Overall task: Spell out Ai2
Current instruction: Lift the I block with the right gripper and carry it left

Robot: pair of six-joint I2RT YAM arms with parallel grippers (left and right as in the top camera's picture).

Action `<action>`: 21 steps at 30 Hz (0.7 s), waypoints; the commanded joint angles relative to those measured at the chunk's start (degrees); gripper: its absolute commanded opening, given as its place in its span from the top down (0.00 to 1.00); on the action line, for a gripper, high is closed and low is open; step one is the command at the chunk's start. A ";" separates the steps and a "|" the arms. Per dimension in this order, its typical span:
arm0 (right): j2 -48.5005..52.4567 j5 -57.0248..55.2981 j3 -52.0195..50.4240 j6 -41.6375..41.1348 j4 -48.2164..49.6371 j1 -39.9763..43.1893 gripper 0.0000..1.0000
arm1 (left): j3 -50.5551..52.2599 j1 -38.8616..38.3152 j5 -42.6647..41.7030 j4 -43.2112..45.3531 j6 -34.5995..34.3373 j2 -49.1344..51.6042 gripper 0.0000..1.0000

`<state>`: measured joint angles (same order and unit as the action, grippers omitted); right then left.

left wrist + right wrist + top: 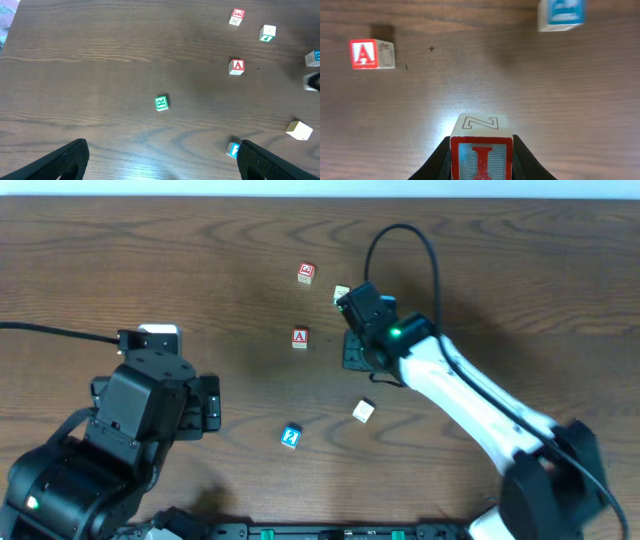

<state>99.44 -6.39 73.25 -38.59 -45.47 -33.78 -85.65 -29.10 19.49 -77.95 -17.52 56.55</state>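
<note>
Item 1. I cube (pixel 481 159): white face, red border, red "I", an outlined "Z" on its upper side. It sits nearest the right wrist lens, clamped between the two fingers of the right gripper (pixel 481 167). Whether it rests on the table (pixel 150 260) or hangs clear cannot be told.

Item 2. A cube (pixel 300 337): red border, red "A", face up. It is near the table's middle, just left of the right gripper and apart from it.

Item 3. 2 cube (pixel 291 436): blue face, white mark. It lies toward the front edge, well apart from the A cube and roughly in line below it.

Item 4. Left gripper (pixel 160 165): jaws spread wide, grasping nothing, hovering over bare wood at the table's left.

Item 5. Green cube (pixel 161 103): alone, ahead of the left gripper.

Item 6. Second blue cube (pixel 561 14): beyond the right gripper, mark blurred.

Item 7. Red-bordered cube (pixel 306 273): far side, beyond the A cube.

Item 8. Pale cube with green mark (pixel 341 293): beside the right wrist.

Item 9. Plain pale cube (pixel 363 411): right of the 2 cube.
</note>
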 commanded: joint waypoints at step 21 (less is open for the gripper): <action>18.56 3.28 17.88 0.13 -0.44 0.87 0.79 | -0.85 -0.28 3.08 0.39 1.27 4.87 0.05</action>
<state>116.81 -3.16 89.36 -38.76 -45.82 -33.54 -85.65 -29.10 20.99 -77.65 -16.82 61.41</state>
